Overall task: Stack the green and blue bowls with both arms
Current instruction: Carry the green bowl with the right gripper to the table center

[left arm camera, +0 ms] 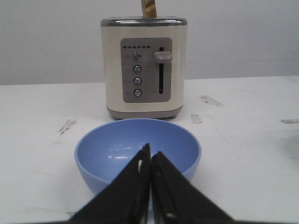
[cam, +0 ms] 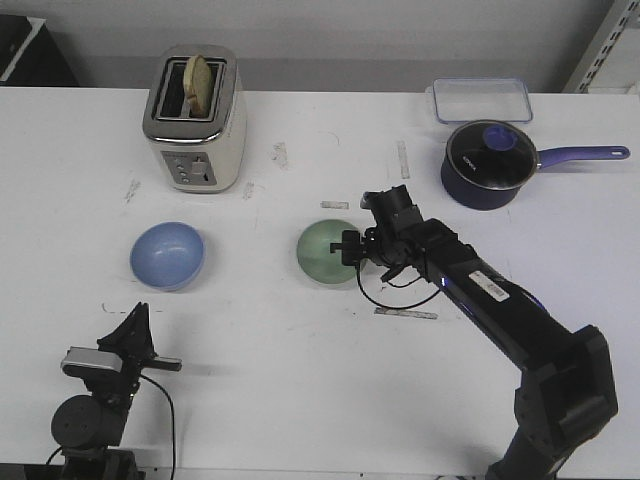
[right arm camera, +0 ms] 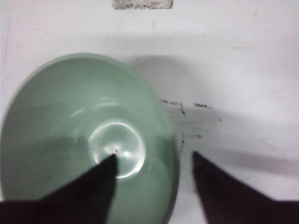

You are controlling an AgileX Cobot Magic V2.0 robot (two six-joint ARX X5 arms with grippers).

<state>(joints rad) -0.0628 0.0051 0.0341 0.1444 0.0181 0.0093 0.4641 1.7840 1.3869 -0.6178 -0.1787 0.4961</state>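
The pale green bowl [cam: 328,252] sits upright at the table's middle. My right gripper [cam: 349,249] is open over its right rim. In the right wrist view one finger is over the inside of the green bowl [right arm camera: 70,130] and the other is outside the rim, right gripper [right arm camera: 154,161]. The blue bowl [cam: 167,255] sits upright at the left, in front of the toaster. My left gripper [cam: 136,318] is shut and empty, just short of it. In the left wrist view the shut left gripper [left arm camera: 150,156] points at the blue bowl [left arm camera: 138,144].
A cream toaster [cam: 195,120] with bread in it stands behind the blue bowl. A dark saucepan with a purple handle [cam: 490,165] and a clear plastic container [cam: 480,100] stand at the back right. Tape marks dot the white table [cam: 300,380].
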